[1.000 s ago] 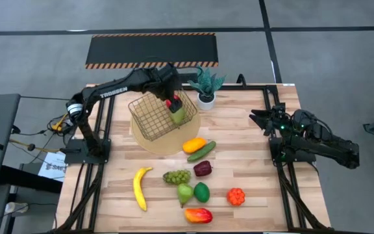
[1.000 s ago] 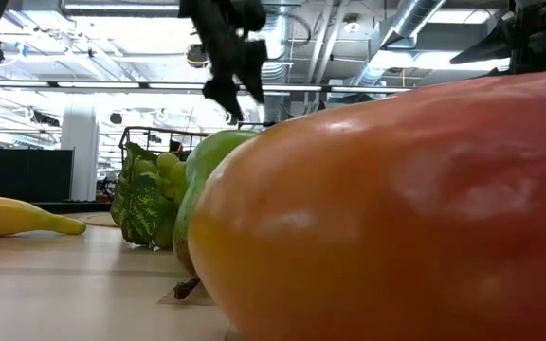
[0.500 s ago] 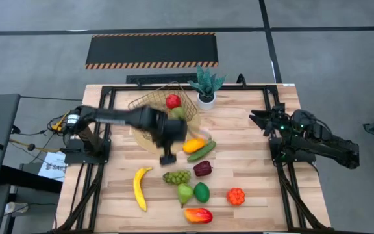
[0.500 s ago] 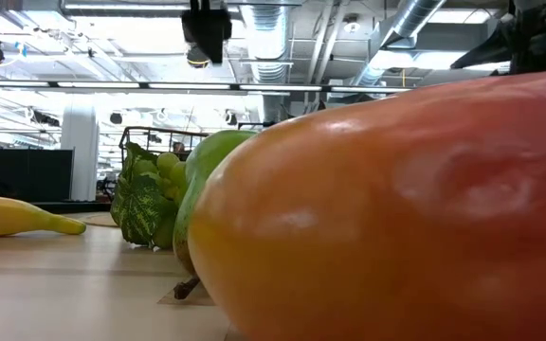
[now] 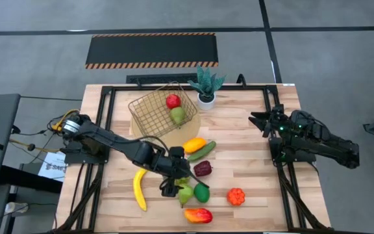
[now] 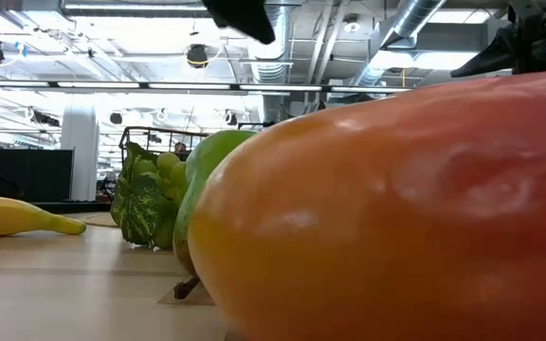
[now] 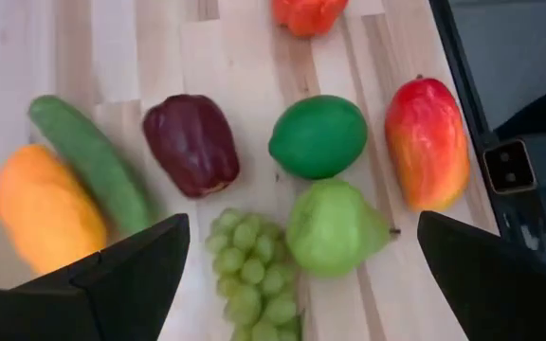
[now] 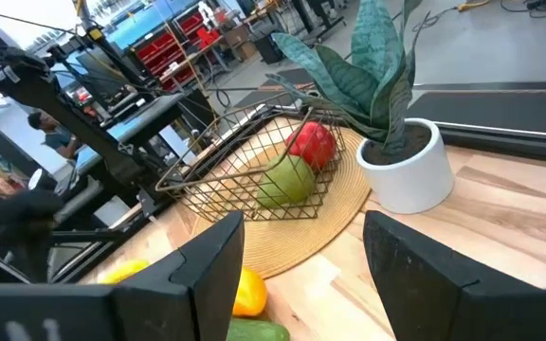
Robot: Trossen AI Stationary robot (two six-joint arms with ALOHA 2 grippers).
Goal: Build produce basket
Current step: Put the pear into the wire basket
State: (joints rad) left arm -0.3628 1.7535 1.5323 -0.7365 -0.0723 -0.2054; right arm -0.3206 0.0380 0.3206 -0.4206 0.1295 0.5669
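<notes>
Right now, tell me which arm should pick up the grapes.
Left. The left pincer hangs open right over the grapes, beside the green pear. The right pincer is parked at the table's far right edge.

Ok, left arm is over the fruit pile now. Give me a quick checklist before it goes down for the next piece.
1. Left gripper open and empty: ok, fingers spread wide in the left wrist view.
2. Target below: ok, green grapes and green pear lie between the fingers.
3. Crowding: not ok, grapes touch the pear; lime close by.
4. Basket has room: ok, holds only the red apple and a green pear.
5. Right gripper out of the way: ok, at the table's right edge.
</notes>
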